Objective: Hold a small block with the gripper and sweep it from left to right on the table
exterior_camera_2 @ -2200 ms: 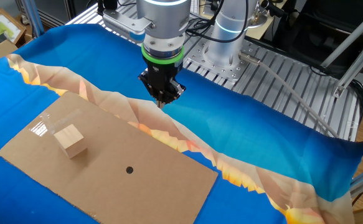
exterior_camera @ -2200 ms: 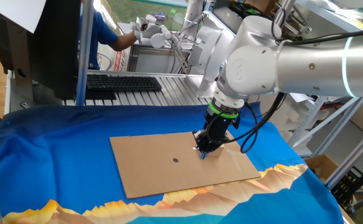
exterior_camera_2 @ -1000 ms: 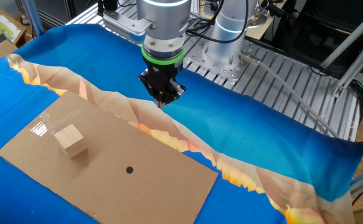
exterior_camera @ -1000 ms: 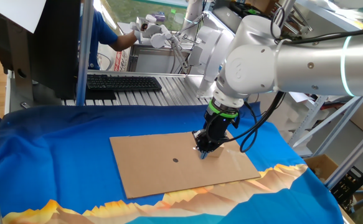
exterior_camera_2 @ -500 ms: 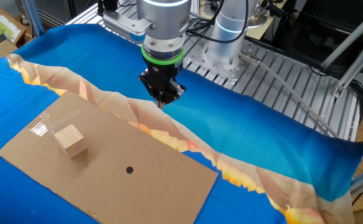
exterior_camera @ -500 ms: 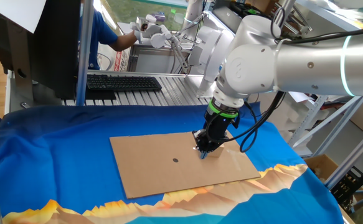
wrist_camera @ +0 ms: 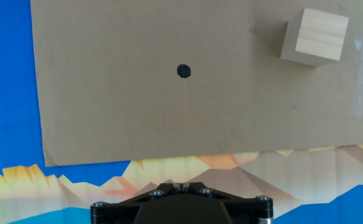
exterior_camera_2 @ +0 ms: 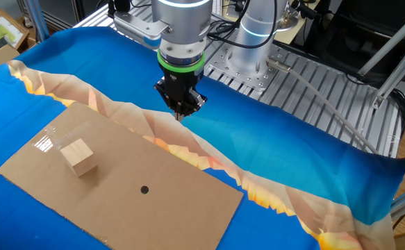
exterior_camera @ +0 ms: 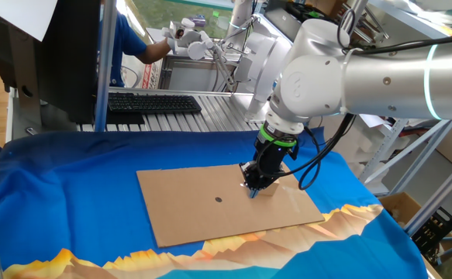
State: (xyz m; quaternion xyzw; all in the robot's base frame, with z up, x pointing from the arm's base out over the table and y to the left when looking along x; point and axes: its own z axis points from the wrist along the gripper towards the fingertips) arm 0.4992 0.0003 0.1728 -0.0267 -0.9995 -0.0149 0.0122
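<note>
The small block [exterior_camera_2: 77,157], a tan cube, rests on the brown cardboard sheet [exterior_camera_2: 167,208] of the table [exterior_camera_2: 278,156], near the sheet's left end. In the hand view the block [wrist_camera: 313,37] lies at the upper right. My gripper [exterior_camera_2: 181,114] hangs above the orange mountain print just beyond the sheet's far edge, well apart from the block. The jaws are shut with nothing between them, as the gripper [wrist_camera: 180,185] also shows in the hand view. In one fixed view the gripper [exterior_camera: 253,190] is in front of the sheet's right part and the block is hidden.
A tiny dark dot [exterior_camera_2: 144,189] marks the cardboard's middle. Behind the table stands a grey metal bench [exterior_camera: 210,116] with a black keyboard [exterior_camera: 152,102], a white many-jointed robot hand [exterior_camera: 198,46] and a person in blue [exterior_camera: 132,39]. A cable loops beside the arm [exterior_camera: 319,167].
</note>
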